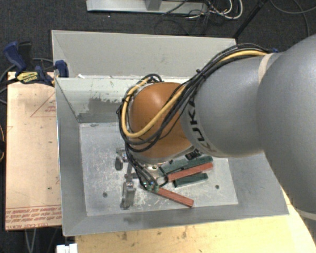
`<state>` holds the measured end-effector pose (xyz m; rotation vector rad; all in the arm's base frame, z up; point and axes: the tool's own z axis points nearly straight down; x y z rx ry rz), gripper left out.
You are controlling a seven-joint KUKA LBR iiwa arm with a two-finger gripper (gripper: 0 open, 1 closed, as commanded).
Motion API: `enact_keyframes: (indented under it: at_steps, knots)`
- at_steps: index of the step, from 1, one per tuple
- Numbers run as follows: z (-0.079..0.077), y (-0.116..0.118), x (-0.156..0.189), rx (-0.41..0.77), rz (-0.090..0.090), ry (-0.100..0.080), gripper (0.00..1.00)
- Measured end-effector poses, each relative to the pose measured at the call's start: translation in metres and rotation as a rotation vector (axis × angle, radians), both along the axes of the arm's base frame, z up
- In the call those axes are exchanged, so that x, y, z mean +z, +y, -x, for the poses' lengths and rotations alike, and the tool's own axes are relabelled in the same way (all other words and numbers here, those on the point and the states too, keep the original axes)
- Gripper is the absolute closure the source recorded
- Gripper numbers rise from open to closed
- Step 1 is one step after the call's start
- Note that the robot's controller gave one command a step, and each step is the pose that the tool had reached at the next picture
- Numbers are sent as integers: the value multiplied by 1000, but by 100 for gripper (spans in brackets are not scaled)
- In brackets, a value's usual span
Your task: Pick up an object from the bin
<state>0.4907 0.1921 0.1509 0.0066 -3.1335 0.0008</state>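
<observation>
We are seeing the tool (128, 190) hanging low over the floor of the grey bin (68, 141), near its front wall. We cannot tell how far it is open, nor whether it is gripping anything. Just beside it, toward the arm, a slanting red bar (175, 196) is lying, with a small heap of red and green bars (192, 173) lying behind.

arm (263, 104): grey, rounded, black lettering | wrist cover (158, 117): orange dome | cables (127, 121): black, yellow | gripper (127, 198): bare metal
</observation>
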Motion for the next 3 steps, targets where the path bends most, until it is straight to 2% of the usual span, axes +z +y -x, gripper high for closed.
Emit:
enact_keyframes:
  at_steps: [1,2,3]
  knots:
    - [-29,-64,6,5,1,-11,0]
    - [-3,-114,-63,-25,2,1,0]
    - [-9,-143,-81,-92,-2,-10,0]
